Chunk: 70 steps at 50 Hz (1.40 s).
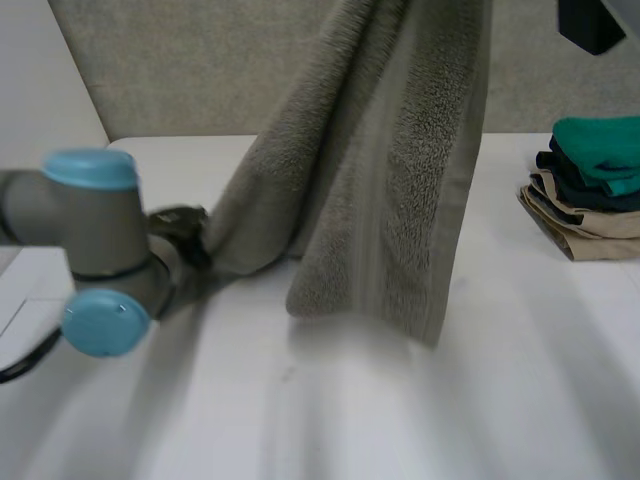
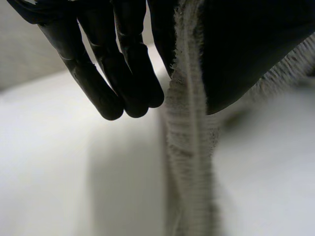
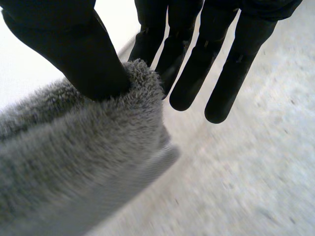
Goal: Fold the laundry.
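The grey towel (image 1: 390, 170) hangs from the top middle of the frame, its lower end near the desk (image 1: 300, 420); the left robot hand (image 2: 133, 69) pinches an edge; the right robot hand (image 3: 64, 44) clamps a corner under its thumb; I'd draw them apart, taut, before lowering.

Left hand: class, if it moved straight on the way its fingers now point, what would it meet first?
Most likely the white table: the left hand points its fingertips at bare tabletop, beside the grey towel edge it pinches. The gap is hard to judge.
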Tool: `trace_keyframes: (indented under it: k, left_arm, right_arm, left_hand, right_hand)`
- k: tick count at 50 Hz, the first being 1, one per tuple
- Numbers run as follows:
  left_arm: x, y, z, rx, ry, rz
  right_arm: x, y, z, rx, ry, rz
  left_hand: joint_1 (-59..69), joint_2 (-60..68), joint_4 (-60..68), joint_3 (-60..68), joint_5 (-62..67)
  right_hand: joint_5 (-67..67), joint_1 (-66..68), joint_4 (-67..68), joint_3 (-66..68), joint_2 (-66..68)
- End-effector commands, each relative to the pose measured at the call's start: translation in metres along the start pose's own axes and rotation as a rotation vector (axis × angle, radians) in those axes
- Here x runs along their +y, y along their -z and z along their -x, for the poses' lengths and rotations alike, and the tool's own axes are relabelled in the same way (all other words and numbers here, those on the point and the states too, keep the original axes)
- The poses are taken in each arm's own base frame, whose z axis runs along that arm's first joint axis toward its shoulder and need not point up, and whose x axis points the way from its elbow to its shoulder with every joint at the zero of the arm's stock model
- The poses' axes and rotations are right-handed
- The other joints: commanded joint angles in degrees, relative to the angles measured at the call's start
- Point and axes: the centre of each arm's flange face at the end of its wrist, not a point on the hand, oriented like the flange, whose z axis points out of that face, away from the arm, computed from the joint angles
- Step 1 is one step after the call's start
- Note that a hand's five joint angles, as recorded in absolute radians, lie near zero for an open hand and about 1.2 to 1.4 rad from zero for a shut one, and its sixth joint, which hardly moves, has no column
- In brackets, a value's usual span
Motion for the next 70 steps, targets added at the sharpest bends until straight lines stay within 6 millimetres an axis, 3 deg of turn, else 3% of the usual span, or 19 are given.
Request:
trace_keyframes:
  k: [1, 4, 7, 11, 18, 19, 23, 26, 27, 30, 31, 35, 38, 42, 49, 60, 61, 65, 70]
  left_arm:
    - [-0.087, 0.034, 0.068, -0.111, -0.057, -0.224]
    - [-0.112, 0.061, 0.079, -0.06, -0.202, -0.303]
    - [-0.122, 0.076, 0.079, -0.007, -0.296, -0.342]
    - [-0.114, 0.069, 0.081, 0.025, -0.365, -0.29]
    - [-0.09, 0.001, 0.092, -0.054, -0.406, -0.163]
    - [-0.086, -0.018, 0.093, -0.069, -0.425, -0.142]
    - [-0.093, -0.054, 0.088, -0.09, -0.475, -0.173]
    - [-0.11, -0.07, 0.08, -0.095, -0.517, -0.263]
    - [-0.131, -0.072, 0.076, -0.111, -0.547, -0.355]
    - [-0.177, -0.06, 0.076, -0.174, -0.568, -0.533]
    - [-0.212, -0.044, 0.082, -0.244, -0.536, -0.677]
    - [-0.274, -0.001, 0.096, -0.354, -0.336, -0.971]
    - [-0.284, 0.009, 0.101, -0.359, -0.247, -1.053]
    - [-0.265, -0.005, 0.105, -0.308, -0.269, -1.006]
    - [-0.21, -0.037, 0.107, -0.239, -0.285, -0.822]
    - [-0.101, -0.076, 0.091, -0.115, -0.299, -0.499]
    - [-0.085, -0.081, 0.087, -0.099, -0.314, -0.453]
    - [-0.047, -0.086, 0.08, -0.069, -0.378, -0.323]
    - [-0.016, -0.072, 0.073, -0.018, -0.479, -0.156]
  right_arm:
    - [0.084, -0.01, -0.046, 0.071, 0.242, 0.216]
    - [0.124, -0.004, -0.048, 0.025, 0.316, 0.328]
    - [0.149, 0.004, -0.041, -0.033, 0.348, 0.4]
    - [0.186, 0.015, -0.032, -0.1, 0.378, 0.501]
    - [0.257, 0.009, -0.022, -0.135, 0.385, 0.621]
    - [0.264, 0.005, -0.022, -0.128, 0.388, 0.627]
    - [0.294, -0.027, -0.022, -0.062, 0.415, 0.58]
    - [0.295, -0.056, -0.027, 0.015, 0.441, 0.474]
    - [0.289, -0.076, -0.034, 0.08, 0.459, 0.382]
    - [0.263, -0.108, -0.053, 0.225, 0.478, 0.195]
    - [0.244, -0.122, -0.065, 0.322, 0.468, 0.083]
    - [0.198, -0.136, -0.092, 0.495, 0.384, -0.16]
    - [0.179, -0.136, -0.097, 0.525, 0.34, -0.26]
    - [0.178, -0.128, -0.092, 0.479, 0.345, -0.271]
    - [0.213, -0.108, -0.077, 0.37, 0.344, -0.123]
    - [0.312, -0.06, -0.034, 0.163, 0.332, 0.256]
    - [0.331, -0.05, -0.03, 0.14, 0.338, 0.338]
    - [0.368, -0.023, -0.026, 0.088, 0.364, 0.522]
    - [0.383, 0.01, -0.028, 0.022, 0.378, 0.733]
  left_hand:
    - [12.7, 11.6, 11.7, 12.1, 13.4]
    - [12.7, 11.6, 11.7, 12.1, 13.4]
    - [12.7, 11.6, 11.7, 12.1, 13.4]
    - [12.7, 11.6, 11.7, 12.1, 13.4]
    - [12.7, 11.6, 11.7, 12.1, 13.4]
    - [12.7, 11.6, 11.7, 12.1, 13.4]
    - [12.7, 11.6, 11.7, 12.1, 13.4]
    - [12.7, 11.6, 11.7, 12.1, 13.4]
    - [12.7, 11.6, 11.7, 12.1, 13.4]
    - [12.7, 11.6, 11.7, 12.1, 13.4]
    - [12.7, 11.6, 11.7, 12.1, 13.4]
    - [12.7, 11.6, 11.7, 12.1, 13.4]
    - [12.7, 11.6, 11.7, 12.1, 13.4]
    - [12.7, 11.6, 11.7, 12.1, 13.4]
    - [12.7, 11.6, 11.7, 12.1, 13.4]
    - [12.7, 11.6, 11.7, 12.1, 13.4]
    - [12.7, 11.6, 11.7, 12.1, 13.4]
    - [12.7, 11.6, 11.7, 12.1, 13.4]
    - [12.7, 11.6, 11.7, 12.1, 13.4]
  right_hand:
    - [13.2, 14.5, 11.3, 11.9, 12.7]
    - [13.2, 14.5, 11.3, 11.9, 12.7]
    - [13.2, 14.5, 11.3, 11.9, 12.7]
    - [13.2, 14.5, 11.3, 11.9, 12.7]
    - [13.2, 14.5, 11.3, 11.9, 12.7]
    - [13.2, 14.5, 11.3, 11.9, 12.7]
    - [13.2, 14.5, 11.3, 11.9, 12.7]
    - [13.2, 14.5, 11.3, 11.9, 12.7]
    - [13.2, 14.5, 11.3, 11.9, 12.7]
    - [13.2, 14.5, 11.3, 11.9, 12.7]
    - [13.2, 14.5, 11.3, 11.9, 12.7]
    - [13.2, 14.5, 11.3, 11.9, 12.7]
    - [13.2, 14.5, 11.3, 11.9, 12.7]
    - [13.2, 14.5, 11.3, 11.9, 12.7]
    - [13.2, 14.5, 11.3, 11.9, 12.7]
    - [13.2, 14.5, 11.3, 11.9, 12.7]
    - [13.2, 14.5, 11.3, 11.9, 12.7]
    - [13.2, 14.5, 11.3, 11.9, 12.7]
    - [13.2, 14.5, 11.3, 11.9, 12.7]
